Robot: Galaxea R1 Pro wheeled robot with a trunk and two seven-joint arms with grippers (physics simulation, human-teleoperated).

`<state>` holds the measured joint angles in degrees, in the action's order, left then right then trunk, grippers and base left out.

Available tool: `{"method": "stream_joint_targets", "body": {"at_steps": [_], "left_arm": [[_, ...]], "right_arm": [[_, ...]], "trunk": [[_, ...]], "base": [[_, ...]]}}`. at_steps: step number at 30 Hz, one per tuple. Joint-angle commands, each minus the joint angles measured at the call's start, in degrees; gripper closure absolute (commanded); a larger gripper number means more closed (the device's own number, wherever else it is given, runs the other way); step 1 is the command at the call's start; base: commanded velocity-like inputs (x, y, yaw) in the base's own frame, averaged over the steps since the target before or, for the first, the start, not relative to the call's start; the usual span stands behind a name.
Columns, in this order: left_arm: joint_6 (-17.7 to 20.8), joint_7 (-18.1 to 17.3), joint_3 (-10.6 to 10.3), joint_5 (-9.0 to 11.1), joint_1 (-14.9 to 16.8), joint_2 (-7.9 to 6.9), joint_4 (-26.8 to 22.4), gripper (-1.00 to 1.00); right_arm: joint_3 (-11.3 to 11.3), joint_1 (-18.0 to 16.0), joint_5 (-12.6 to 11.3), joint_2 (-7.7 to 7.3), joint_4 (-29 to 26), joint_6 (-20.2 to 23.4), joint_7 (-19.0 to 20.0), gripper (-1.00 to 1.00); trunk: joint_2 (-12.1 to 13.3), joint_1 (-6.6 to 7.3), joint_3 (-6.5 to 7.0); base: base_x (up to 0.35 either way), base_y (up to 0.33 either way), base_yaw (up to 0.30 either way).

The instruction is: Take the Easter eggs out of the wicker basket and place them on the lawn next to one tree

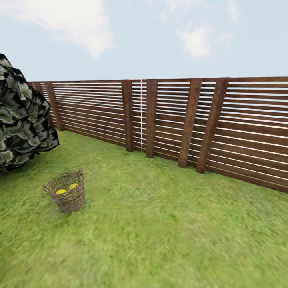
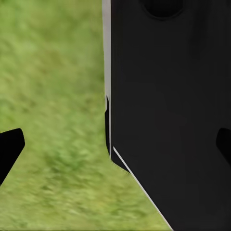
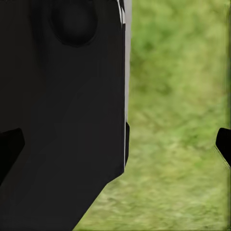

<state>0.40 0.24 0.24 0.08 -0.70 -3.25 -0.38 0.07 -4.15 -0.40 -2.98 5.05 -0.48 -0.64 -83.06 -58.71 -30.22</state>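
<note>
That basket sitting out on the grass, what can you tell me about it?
The wicker basket is round and deep, woven of brown-tan wicker, with a small loop handle standing up at its rim. It stands upright on the lawn, at the head view's left, near dark foliage and well short of the wooden fence. Inside, yellow Easter eggs show above the rim; two can be made out. Nothing else touches it.

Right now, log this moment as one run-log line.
phase: approaching | wicker basket: upright on lawn, ahead-left | Easter eggs: yellow, two visible inside | left end effector: open, empty | right end effector: open, empty
</note>
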Motion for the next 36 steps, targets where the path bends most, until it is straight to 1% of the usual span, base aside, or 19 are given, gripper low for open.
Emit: {"method": "stream_joint_targets", "body": {"at_steps": [1,23,32,36], "left_arm": [[0.0,0.0,0.0,0.0,0.0,0.0,0.0,-1.0],[0.0,0.0,0.0,0.0,0.0,0.0,0.0,-1.0],[0.0,0.0,0.0,0.0,0.0,0.0,-0.1,-1.0],[0.0,0.0,0.0,0.0,0.0,0.0,-0.1,-1.0]], "right_arm": [[0.0,-0.1,0.0,0.0,0.1,-0.1,-0.1,-1.0],[0.0,-0.1,0.0,-0.01,0.1,-0.1,-0.1,-1.0],[0.0,-0.1,0.0,-0.01,0.1,-0.1,-0.1,-1.0],[-0.1,-0.1,-0.3,0.04,0.1,-0.1,-0.1,-1.0]], "trunk": [[0.0,-0.02,0.05],[0.0,-0.02,1.9],[0.0,-0.02,2.0],[0.0,-0.02,2.0]], "base": [[0.216,-0.073,0.06],[0.201,-0.073,0.064],[0.179,-0.073,0.016],[0.177,-0.073,0.169]]}}
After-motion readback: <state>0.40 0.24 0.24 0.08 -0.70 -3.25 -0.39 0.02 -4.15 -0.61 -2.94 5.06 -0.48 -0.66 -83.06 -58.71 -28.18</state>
